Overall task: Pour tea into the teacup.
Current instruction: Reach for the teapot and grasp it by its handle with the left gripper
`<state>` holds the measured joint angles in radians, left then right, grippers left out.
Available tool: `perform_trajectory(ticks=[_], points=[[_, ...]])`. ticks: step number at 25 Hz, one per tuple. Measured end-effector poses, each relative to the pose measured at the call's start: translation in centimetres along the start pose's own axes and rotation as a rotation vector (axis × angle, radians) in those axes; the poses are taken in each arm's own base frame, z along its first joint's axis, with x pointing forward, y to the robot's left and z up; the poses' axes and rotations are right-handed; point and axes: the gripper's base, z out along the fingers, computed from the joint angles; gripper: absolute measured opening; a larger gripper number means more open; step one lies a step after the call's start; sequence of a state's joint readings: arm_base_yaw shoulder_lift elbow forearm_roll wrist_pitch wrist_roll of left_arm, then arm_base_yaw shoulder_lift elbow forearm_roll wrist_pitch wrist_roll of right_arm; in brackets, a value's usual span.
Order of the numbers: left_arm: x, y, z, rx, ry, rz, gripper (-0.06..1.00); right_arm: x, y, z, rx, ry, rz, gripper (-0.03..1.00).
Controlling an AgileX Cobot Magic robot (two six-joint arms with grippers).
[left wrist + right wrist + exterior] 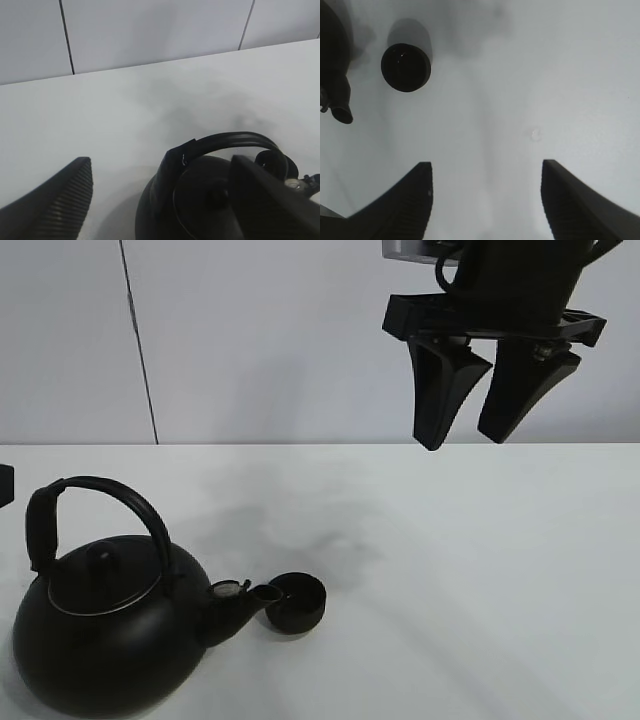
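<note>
The teacup (297,602), the only one, sits on the worktop (480,590) toward its front edge, left of the middle, at the spout of the single kettle (100,650).

There are two grippers. The left gripper (161,161) has its jaws spread wide and holds nothing. Its wrist view looks down past them at the kettle's arched handle and lid knob, and one finger (55,202) stands clear of the kettle. The right gripper (463,440) hangs high over the rear right of the worktop, jaws parted and empty.

The kettle stands upright in the front left corner, its spout pointing right.

In the high view the spout tip seems to overlap the cup's rim. The right wrist view, looking down between its own open jaws (486,170), shows bare worktop between the spout (340,112) and the cup (406,67), and it shows into the cup's dark inside. The high view shows almost nothing of the left gripper.
</note>
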<state>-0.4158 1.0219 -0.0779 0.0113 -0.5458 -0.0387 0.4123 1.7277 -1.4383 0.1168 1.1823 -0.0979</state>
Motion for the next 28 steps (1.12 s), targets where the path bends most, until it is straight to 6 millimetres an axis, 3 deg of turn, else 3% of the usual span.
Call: perform_trajectory(ticks=[13, 28], points=[[1.4, 0.0, -0.3, 0.000, 0.041, -0.016, 0.54, 0.0, 0.0, 0.0, -0.002, 0.000, 0.001, 0.43], [4.2, 0.3, 4.2, -0.018, 0.020, -0.072, 0.54, 0.0, 0.1, 0.0, -0.013, -0.005, 0.005, 0.43]])
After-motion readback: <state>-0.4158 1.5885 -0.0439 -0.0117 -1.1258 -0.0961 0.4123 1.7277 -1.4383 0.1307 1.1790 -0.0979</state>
